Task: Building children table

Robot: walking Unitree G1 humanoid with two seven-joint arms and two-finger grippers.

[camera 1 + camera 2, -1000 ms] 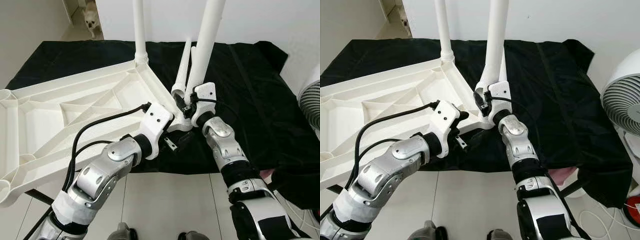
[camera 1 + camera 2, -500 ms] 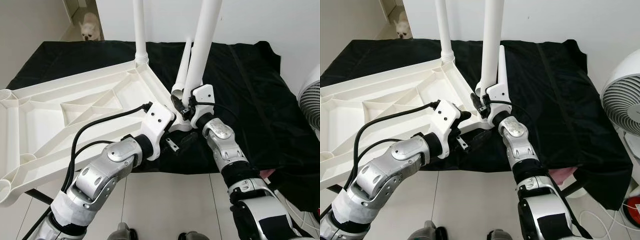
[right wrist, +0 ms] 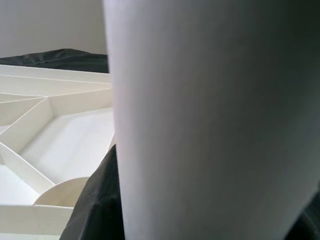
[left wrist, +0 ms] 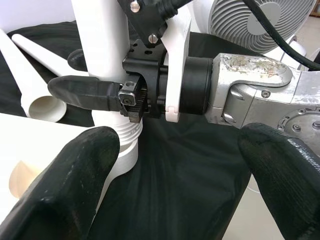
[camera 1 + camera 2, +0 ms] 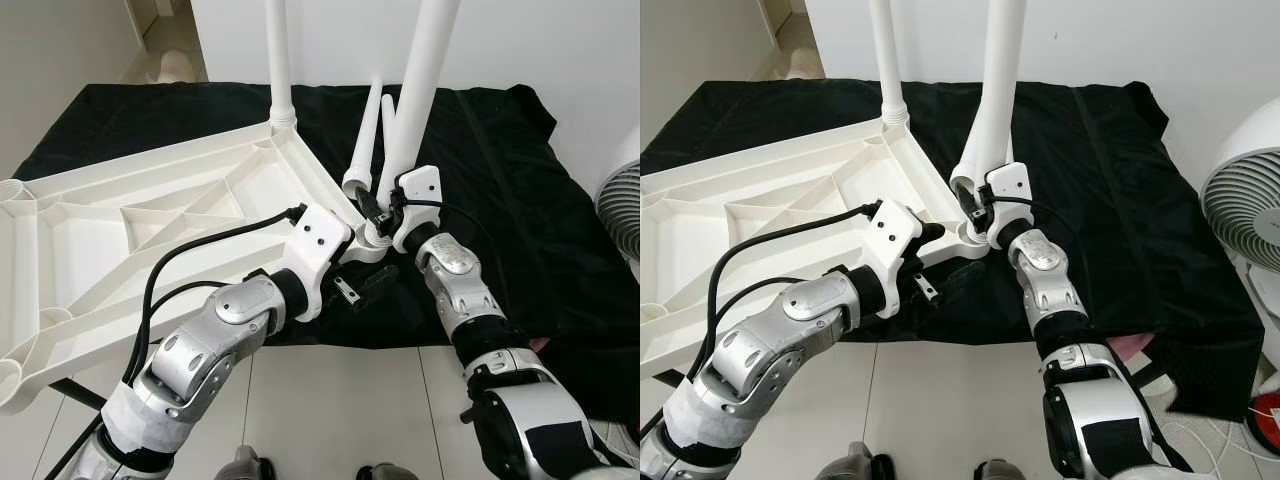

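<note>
**Leg held at the corner socket of the upturned tabletop**

The white children's tabletop (image 5: 150, 215) lies upside down, ribs showing, partly on the black cloth (image 5: 500, 170) and partly overhanging the floor at the robot's left. One table leg (image 5: 278, 60) stands upright in the far corner socket. A second leg (image 5: 420, 90) stands slightly tilted at the near right corner, its threaded foot at the socket. The right gripper (image 4: 107, 95) is clamped around this leg just above the threads, one black finger (image 4: 82, 92) lying across its front. The left gripper (image 5: 350, 285) sits just below that corner by the table's edge; in its wrist view its fingers (image 4: 70, 185) are spread wide with nothing between them. A loose tapered leg (image 5: 367, 135) lies on the cloth just behind the held one. To the right the cloth is bare up to its edge, where a white fan (image 5: 1250, 220) stands beside it.
</note>
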